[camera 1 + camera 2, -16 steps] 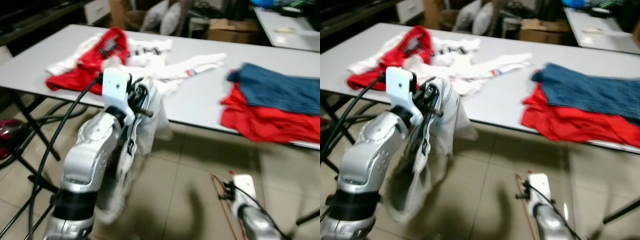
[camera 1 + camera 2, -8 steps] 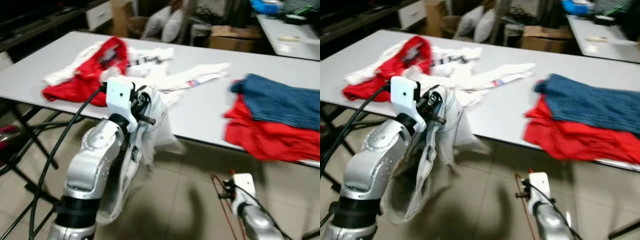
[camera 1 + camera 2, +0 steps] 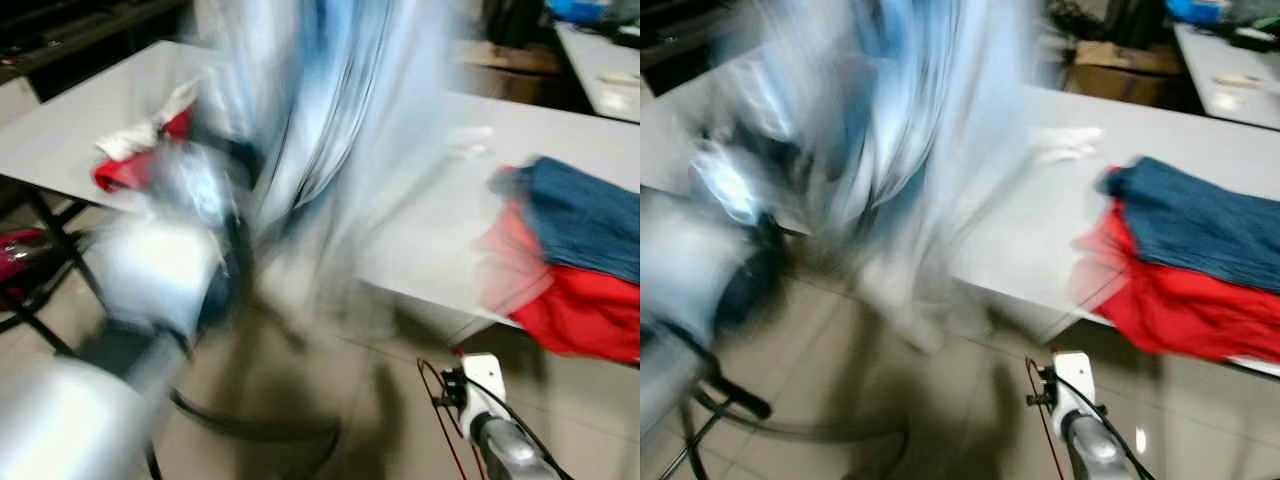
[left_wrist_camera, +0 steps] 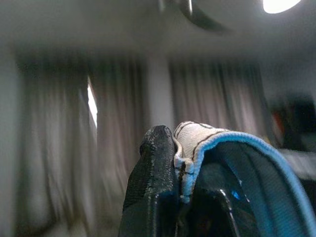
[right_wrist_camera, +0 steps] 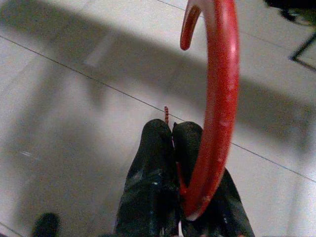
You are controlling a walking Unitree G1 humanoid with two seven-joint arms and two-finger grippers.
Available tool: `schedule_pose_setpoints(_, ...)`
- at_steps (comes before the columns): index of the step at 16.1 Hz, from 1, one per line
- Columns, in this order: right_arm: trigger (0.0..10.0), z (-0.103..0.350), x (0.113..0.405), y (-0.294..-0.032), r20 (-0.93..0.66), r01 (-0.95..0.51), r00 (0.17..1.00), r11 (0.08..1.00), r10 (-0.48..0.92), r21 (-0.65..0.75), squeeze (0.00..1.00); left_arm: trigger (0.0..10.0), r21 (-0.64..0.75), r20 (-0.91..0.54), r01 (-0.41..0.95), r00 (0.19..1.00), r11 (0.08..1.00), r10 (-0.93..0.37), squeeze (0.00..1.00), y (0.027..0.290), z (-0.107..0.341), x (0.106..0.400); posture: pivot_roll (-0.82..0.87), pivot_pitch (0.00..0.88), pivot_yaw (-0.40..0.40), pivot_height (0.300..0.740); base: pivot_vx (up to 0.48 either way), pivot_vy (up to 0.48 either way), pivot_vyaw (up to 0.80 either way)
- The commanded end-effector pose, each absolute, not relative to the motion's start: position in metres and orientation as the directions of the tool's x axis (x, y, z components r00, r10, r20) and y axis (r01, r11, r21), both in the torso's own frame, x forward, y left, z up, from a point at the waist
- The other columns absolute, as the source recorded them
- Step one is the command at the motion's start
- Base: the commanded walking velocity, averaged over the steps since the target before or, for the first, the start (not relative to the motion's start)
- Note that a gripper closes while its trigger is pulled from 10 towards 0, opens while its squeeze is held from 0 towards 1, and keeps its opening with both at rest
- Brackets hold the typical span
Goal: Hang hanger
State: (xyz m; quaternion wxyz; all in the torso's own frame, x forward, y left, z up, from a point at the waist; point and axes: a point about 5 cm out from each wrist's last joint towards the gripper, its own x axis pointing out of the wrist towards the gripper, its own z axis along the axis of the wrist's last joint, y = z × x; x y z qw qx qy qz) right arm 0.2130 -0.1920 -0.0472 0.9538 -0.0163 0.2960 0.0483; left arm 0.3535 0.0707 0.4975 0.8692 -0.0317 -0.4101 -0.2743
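The left gripper fingers are pinching the white cloth, lifted high. The right gripper fingers are squeezing the red hanger low above the floor. It should go slowly.

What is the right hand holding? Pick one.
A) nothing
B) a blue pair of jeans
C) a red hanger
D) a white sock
C: in the right wrist view the right hand has its two black fingers pressed together on a red hanger, whose hook curves up over the tiled floor.
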Motion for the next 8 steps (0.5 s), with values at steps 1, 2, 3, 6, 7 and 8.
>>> schedule_pose_setpoints(1, 10.0, -0.047, 0.212, -0.194, -0.563, -0.086, 0.824, 0.996, 0.07, -0.002, 0.0, 10.0, 0.205, 0.792, 0.433, 0.454, 0.878, -0.408, 0.0, 0.082, 0.52, 0.343, 0.08, 0.0, 0.028, 0.74, 0.349, 0.0, 0.0)
schedule_pose_setpoints(2, 10.0, -0.048, 0.211, -0.195, -0.564, -0.081, 0.823, 0.997, 0.066, -0.001, 0.0, 10.0, 0.232, 0.795, 0.402, 0.447, 0.886, -0.411, 0.0, 0.084, 0.524, 0.342, 0.08, 0.0, 0.03, 0.74, 0.349, 0.0, 0.0)
schedule_pose_setpoints(3, 10.0, -0.049, 0.21, -0.194, -0.568, -0.079, 0.821, 0.997, 0.065, 0.001, 0.0, 10.0, 0.245, 0.765, 0.372, 0.494, 0.895, -0.414, 0.0, 0.088, 0.507, 0.354, 0.08, 0.0, 0.031, 0.74, 0.341, 0.0, 0.0)
schedule_pose_setpoints(6, 10.0, -0.051, 0.21, -0.192, -0.575, -0.086, 0.815, 0.996, 0.074, 0.005, 0.0, 10.0, 0.277, 0.545, 0.373, 0.698, 0.886, -0.464, 0.0, 0.089, 0.398, 0.4, 0.08, 0.0, 0.019, 0.74, 0.345, 0.0, 0.0)
schedule_pose_setpoints(7, 10.0, -0.05, 0.211, -0.191, -0.576, -0.096, 0.814, 0.995, 0.081, 0.004, 0.0, 10.0, 0.259, 0.447, 0.401, 0.757, 0.879, -0.477, 0.0, 0.088, 0.353, 0.409, 0.08, 0.0, 0.015, 0.74, 0.349, 0.0, 0.0)
schedule_pose_setpoints(8, 10.0, -0.05, 0.211, -0.191, -0.577, -0.098, 0.813, 0.995, 0.082, 0.003, 0.0, 10.0, 0.269, 0.371, 0.418, 0.786, 0.868, -0.494, 0.0, 0.087, 0.322, 0.412, 0.08, 0.0, 0.015, 0.74, 0.319, 0.0, 0.0)
